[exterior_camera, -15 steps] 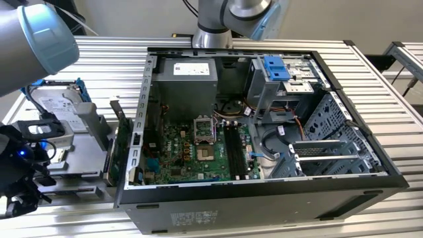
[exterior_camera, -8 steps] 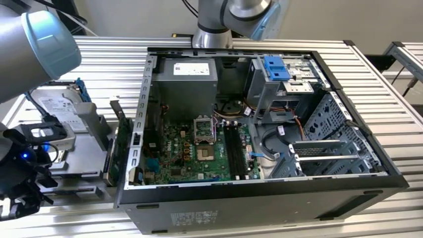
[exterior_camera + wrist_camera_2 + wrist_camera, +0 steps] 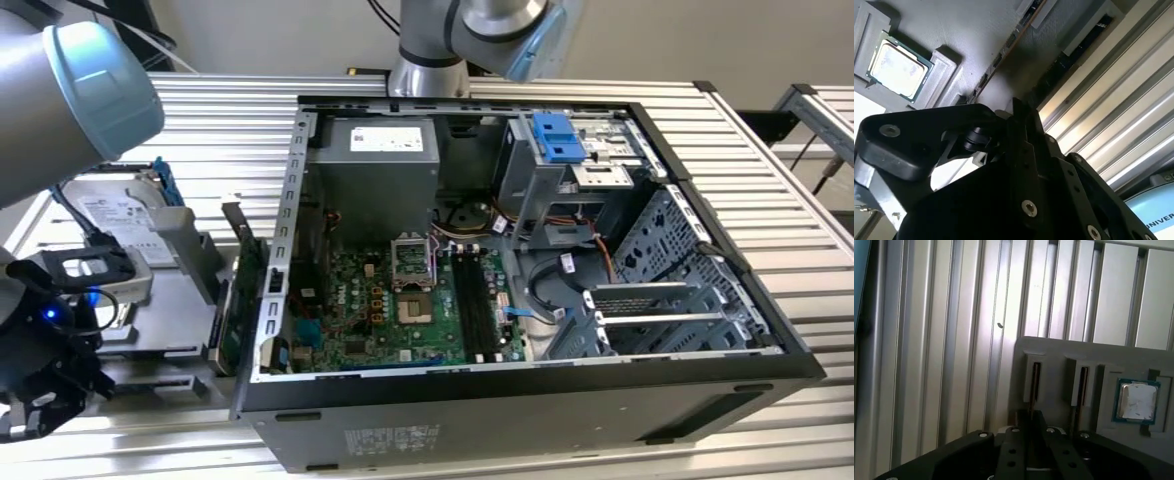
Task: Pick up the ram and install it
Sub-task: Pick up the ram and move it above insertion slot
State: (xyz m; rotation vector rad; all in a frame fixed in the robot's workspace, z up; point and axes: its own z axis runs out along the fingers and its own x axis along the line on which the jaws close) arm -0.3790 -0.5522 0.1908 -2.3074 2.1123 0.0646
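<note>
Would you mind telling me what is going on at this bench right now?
A single robot arm is working beside an open computer case on a slatted metal table. Its gripper sits at a gray holder, right over the ram, which stands on edge in one of the holder's slots near a processor chip. The ram is not yet in the motherboard inside the case.
</note>
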